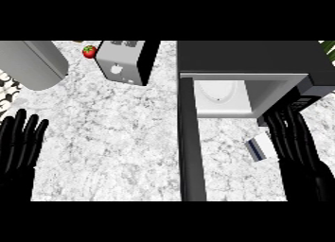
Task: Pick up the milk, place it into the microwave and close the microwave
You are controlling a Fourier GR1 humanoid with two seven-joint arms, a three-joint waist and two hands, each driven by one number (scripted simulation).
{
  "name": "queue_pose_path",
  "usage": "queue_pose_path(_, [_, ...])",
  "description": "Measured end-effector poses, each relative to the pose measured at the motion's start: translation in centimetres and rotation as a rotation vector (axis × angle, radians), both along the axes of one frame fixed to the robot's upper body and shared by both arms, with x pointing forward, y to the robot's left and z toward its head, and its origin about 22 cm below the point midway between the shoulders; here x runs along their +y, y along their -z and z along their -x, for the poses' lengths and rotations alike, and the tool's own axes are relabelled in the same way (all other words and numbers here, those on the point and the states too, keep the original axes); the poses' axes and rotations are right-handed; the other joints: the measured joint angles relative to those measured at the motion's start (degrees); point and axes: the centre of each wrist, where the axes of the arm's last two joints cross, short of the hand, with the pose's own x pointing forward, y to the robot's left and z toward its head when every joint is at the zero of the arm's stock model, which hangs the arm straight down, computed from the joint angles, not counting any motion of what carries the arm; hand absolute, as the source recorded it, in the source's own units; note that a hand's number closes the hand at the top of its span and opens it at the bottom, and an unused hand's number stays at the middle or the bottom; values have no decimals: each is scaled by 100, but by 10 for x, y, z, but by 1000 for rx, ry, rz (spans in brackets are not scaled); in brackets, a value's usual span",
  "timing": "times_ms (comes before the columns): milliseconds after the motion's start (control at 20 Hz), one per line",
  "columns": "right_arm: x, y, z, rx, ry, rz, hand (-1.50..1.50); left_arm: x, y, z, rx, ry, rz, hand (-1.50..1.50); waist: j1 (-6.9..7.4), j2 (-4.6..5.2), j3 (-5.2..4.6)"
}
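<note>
Marble counter (pixel 128 142) holds a white, blue-striped milk (pixel 260 147) carton beside the spread right hand (pixel 296 146).

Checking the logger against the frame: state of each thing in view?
Microwave: open, nothing on its white plate.
Microwave door: swung out toward the robot.
Milk: on the counter, beside the right hand, outside the microwave.
Right hand: open, fingers straight, next to the milk.
Left hand: open, resting at the left edge.
Toaster: upright, slots empty.
</note>
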Motion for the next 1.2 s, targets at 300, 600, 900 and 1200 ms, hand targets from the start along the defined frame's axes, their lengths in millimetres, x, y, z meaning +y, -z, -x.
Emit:
queue_pose_path(300, [-1,6,6,5,85,32,-150,-3,6,25,4,4,2,-150,8,1,1])
queue_pose_path(600, [-5,21,5,-5,224,96,-150,-8,5,45,10,8,9,-150,19,1,2])
queue_pose_path(900, [-10,42,-3,-10,320,125,-150,-4,12,61,14,0,0,-150,25,3,2])
queue_pose_path(1200, [-24,68,-16,24,370,138,-150,2,20,71,23,6,-8,-150,29,6,2])
